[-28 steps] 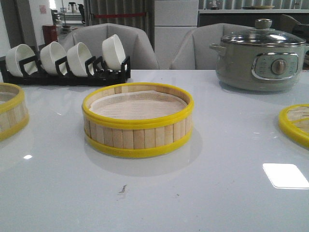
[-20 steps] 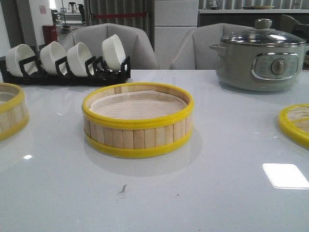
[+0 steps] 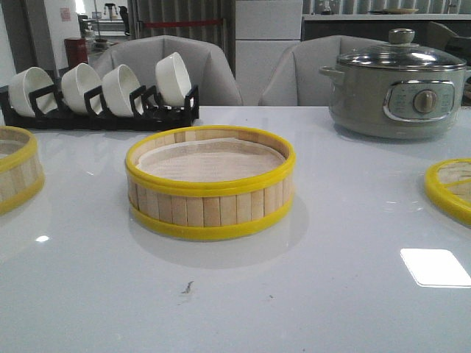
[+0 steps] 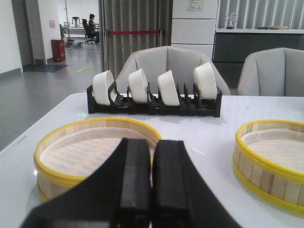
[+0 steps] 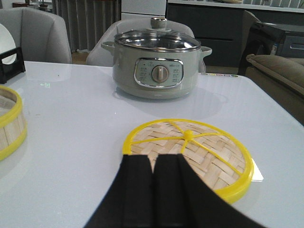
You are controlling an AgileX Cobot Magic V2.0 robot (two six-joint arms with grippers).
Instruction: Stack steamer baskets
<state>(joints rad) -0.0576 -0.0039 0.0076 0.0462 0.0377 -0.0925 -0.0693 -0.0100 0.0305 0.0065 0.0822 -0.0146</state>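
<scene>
One steamer basket (image 3: 210, 184) sits mid-desk (image 3: 309, 294), a second basket (image 3: 16, 169) far left. Both grippers, left (image 4: 151, 190) and right (image 5: 153, 190), have jaws pressed together, empty.

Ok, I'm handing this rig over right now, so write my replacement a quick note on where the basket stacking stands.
Left gripper: shut, empty, hovering near the left steamer basket.
Right gripper: shut, empty, above the woven lid.
Centre steamer basket sits alone mid-table; the left one is at the table's left edge, the lid at its right edge. Electric pot and bowl rack stand behind.
Done: nothing stacked.
Left: grasp one basket and set it on the other.
</scene>
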